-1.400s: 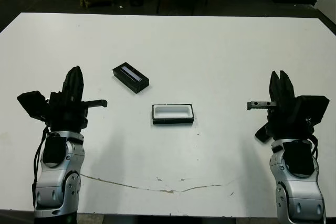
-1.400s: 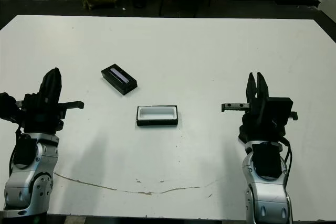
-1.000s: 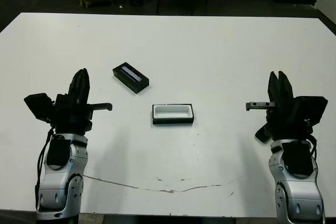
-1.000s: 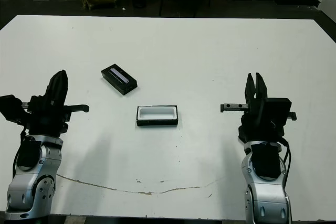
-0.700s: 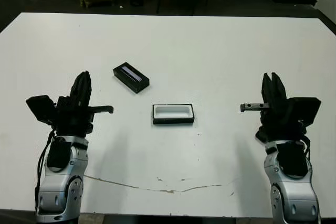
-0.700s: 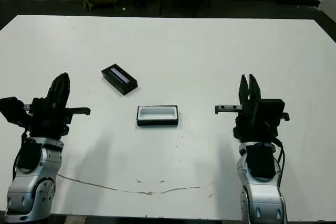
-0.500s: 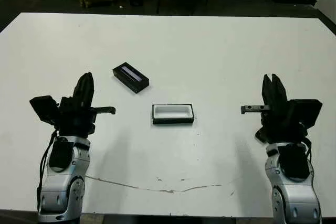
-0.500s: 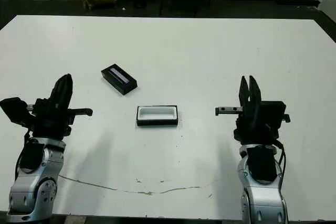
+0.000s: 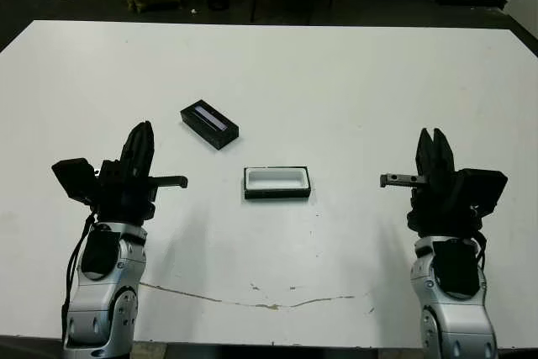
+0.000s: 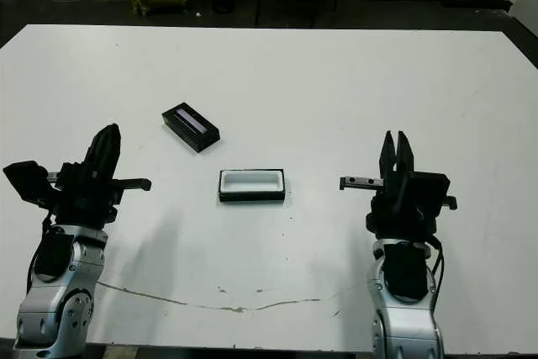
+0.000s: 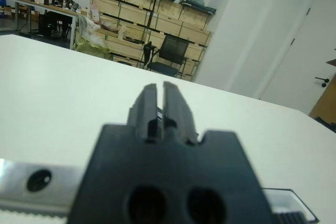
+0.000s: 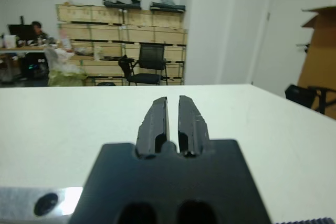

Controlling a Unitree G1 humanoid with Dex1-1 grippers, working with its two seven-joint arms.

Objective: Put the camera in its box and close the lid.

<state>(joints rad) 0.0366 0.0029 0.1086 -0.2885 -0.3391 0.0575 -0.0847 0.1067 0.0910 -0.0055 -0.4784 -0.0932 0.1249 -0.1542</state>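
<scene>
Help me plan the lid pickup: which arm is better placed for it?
Left, probably. The lid lies left of the box, nearer the left claw; the right claw is across the box, farther away.

Box (image 9: 277, 182) mid-table; lid (image 9: 208, 124) behind it, to left.

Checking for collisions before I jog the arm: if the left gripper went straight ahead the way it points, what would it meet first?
Probably nothing: the left gripper points away across bare table; the lid and the box sit off to its right, though depth is uncertain.
</scene>
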